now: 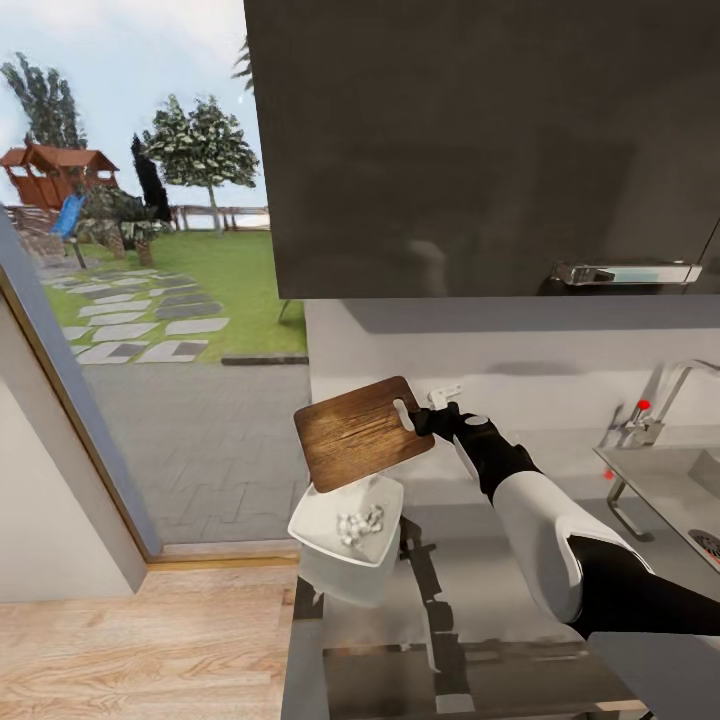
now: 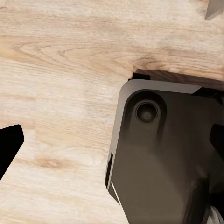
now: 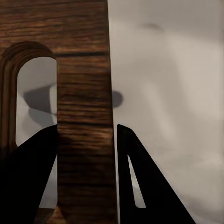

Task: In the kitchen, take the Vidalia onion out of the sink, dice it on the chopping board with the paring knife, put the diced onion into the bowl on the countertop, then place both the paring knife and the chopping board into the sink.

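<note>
One arm reaches out in the head view: the right tool (image 1: pixel 425 413) holds the chopping board (image 1: pixel 360 432) tilted above the bowl (image 1: pixel 347 523) of diced onion (image 1: pixel 360 524) on the surface (image 1: pixel 520 580). Right wrist view: both fingers (image 3: pixel 140 172) clamp the board's handle end. Left wrist view: wood floor (image 2: pixel 60 70); I cannot tell that tool's state.

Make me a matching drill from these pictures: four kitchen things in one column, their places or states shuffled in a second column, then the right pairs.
Things:
1. chopping board
2. bowl
3. faucet
4. right hand

Places or states:
A. holds small white diced pieces
B. stands at the far right, by the sink
C. tilted in the air above the bowl
D. clamped on the board's edge beside its slot handle

Pairs: 1-C, 2-A, 3-B, 4-D
</note>
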Robot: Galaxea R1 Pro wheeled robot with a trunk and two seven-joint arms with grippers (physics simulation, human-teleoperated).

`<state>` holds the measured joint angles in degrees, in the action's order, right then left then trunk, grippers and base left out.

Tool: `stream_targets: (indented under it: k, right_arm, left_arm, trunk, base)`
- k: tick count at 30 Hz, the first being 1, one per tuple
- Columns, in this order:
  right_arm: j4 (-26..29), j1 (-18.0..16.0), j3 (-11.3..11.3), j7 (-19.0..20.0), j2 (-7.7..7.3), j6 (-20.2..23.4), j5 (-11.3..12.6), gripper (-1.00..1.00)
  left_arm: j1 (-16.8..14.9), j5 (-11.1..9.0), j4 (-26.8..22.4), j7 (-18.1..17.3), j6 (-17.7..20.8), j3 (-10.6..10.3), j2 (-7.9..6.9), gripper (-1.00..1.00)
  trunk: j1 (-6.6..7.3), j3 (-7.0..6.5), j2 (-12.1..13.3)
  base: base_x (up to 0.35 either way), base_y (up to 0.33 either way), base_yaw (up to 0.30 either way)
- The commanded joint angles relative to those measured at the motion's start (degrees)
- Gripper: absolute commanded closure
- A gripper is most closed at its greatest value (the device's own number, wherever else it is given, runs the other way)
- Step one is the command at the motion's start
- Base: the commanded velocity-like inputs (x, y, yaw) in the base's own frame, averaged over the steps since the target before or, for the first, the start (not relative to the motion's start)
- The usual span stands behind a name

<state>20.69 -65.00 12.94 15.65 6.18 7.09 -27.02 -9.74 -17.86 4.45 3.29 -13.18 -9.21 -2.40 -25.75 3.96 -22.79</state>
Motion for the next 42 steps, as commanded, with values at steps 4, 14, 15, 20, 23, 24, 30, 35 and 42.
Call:
stream_targets:
  k: [4, 14, 15, 20, 23, 24, 30, 35, 42]
  right_arm:
    - [0.2, 0.0, 0.6, 0.5, 0.06, 0.3, -0.4, 1.00]
    - [1.4, 0.0, 0.9, 0.5, 0.15, 10.0, -0.3, 1.00]
    - [1.8, 0.0, 0.9, 0.5, 0.15, 11.4, -0.2, 1.00]
    - [2.7, 0.0, 0.9, 0.5, 0.22, 15.0, -0.2, 1.00]
    - [2.8, 0.0, 0.9, 0.7, 0.16, 15.5, -0.2, 1.00]
    - [2.8, 0.0, 0.9, 0.9, 0.16, 15.5, -0.2, 1.00]
    - [2.8, 0.0, 0.9, 2.4, 0.15, 15.6, -0.3, 1.00]
    - [4.4, 0.0, 0.9, 2.5, 0.24, 15.7, -0.2, 1.00]
    - [4.8, 0.0, 0.9, 2.5, 0.24, 15.8, 0.5, 1.00]
  left_arm:
    - [-0.1, -0.3, 0.2, 0.0, -0.3, -0.5, 0.03, -1.00]
    - [-0.1, -0.3, 0.2, 0.0, -0.4, -0.5, 0.03, -1.00]
    - [-0.1, -0.3, 0.2, 0.0, -0.4, -0.5, 0.03, -1.00]
    - [-0.1, -0.3, 0.2, 0.1, -0.4, -0.5, 0.03, -1.00]
    - [-0.1, -0.3, 0.2, 0.0, -0.4, -0.5, 0.03, -1.00]
    - [-0.1, -0.3, 0.2, 0.0, -0.4, -0.5, 0.03, -1.00]
    - [-0.1, -0.3, 0.2, 0.0, -0.4, -0.5, 0.03, -1.00]
    - [-0.1, -0.3, 0.2, 0.0, -0.4, -0.5, 0.17, -1.00]
    - [-0.1, -0.3, 0.2, 0.1, -0.4, -0.5, 0.20, -1.00]
  trunk:
    - [-0.04, 0.13, -0.1]
    - [-0.04, 0.13, -0.1]
    - [-0.04, 0.13, -0.1]
    - [-0.04, 0.13, -0.1]
    - [-0.04, 0.13, -0.1]
    - [-0.04, 0.13, -0.1]
    - [-0.04, 0.13, -0.1]
    - [-0.04, 0.13, -0.1]
    - [-0.04, 0.00, -0.1]
  base:
    - [0.000, 0.000, 0.000]
    - [0.000, 0.000, 0.000]
    - [0.000, 0.000, 0.000]
    - [0.000, 0.000, 0.000]
    - [0.000, 0.000, 0.000]
    - [0.000, 0.000, 0.000]
    - [0.000, 0.000, 0.000]
    - [0.000, 0.000, 0.000]
    - [-0.152, -0.187, -0.102]
